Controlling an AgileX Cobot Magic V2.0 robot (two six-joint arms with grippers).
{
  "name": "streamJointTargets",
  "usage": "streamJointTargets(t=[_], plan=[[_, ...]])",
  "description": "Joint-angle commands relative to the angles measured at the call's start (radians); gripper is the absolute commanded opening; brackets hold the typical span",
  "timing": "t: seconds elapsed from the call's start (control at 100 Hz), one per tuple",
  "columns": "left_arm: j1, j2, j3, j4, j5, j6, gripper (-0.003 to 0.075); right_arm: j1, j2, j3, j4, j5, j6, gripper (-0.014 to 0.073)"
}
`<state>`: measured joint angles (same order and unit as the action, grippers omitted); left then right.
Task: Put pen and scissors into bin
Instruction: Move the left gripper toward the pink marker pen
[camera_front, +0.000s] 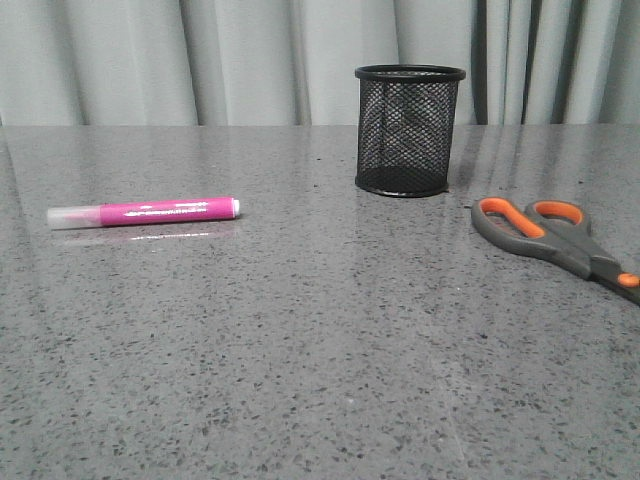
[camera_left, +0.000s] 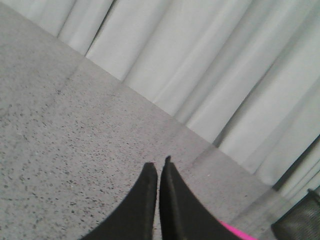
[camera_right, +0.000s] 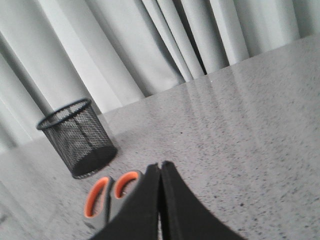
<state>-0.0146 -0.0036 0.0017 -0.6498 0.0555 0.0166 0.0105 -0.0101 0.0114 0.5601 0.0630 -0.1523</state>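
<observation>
The magenta pen with its clear cap lies flat on the left of the grey table; a sliver of it shows in the left wrist view. The scissors, grey handles lined in orange, lie flat at the right, also in the right wrist view. The black mesh bin stands upright at the back centre and shows in the right wrist view and at the left wrist view's edge. My left gripper is shut and empty above the table beside the pen. My right gripper is shut and empty above the scissors. Neither gripper shows in the front view.
A pale pleated curtain hangs behind the table's far edge. The speckled grey tabletop stretches from the pen and scissors to the near edge.
</observation>
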Motion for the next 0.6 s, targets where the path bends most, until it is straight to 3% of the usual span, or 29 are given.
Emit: streamJointTargets(t=[0.0,0.2,0.35,0.51,0.59], plan=[[-0.001,-0.031,0.037,-0.106,-0.067,-0.007,-0.0019,-0.007,-0.021,0.013,0.080,-0.080,0.000,-0.0076],[-0.001,-0.031,-0.021,-0.099,0.033,0.005,-0.0019,-0.007,-0.010,-0.026,0.082,0.010,0.000,-0.0056],[-0.001,0.001,-0.128,0.026,0.140,0.007,-0.0020,-0.007,0.064,-0.108,0.059,0.059,0.000,-0.0056],[-0.001,0.124,-0.279,0.191,0.271,0.012,-0.0020,-0.007,0.226,-0.251,-0.073,0.166,0.000,-0.0056],[-0.001,0.210,-0.358,0.224,0.346,0.091,-0.0020,-0.007,0.323,-0.331,-0.148,0.242,0.000,-0.0056]])
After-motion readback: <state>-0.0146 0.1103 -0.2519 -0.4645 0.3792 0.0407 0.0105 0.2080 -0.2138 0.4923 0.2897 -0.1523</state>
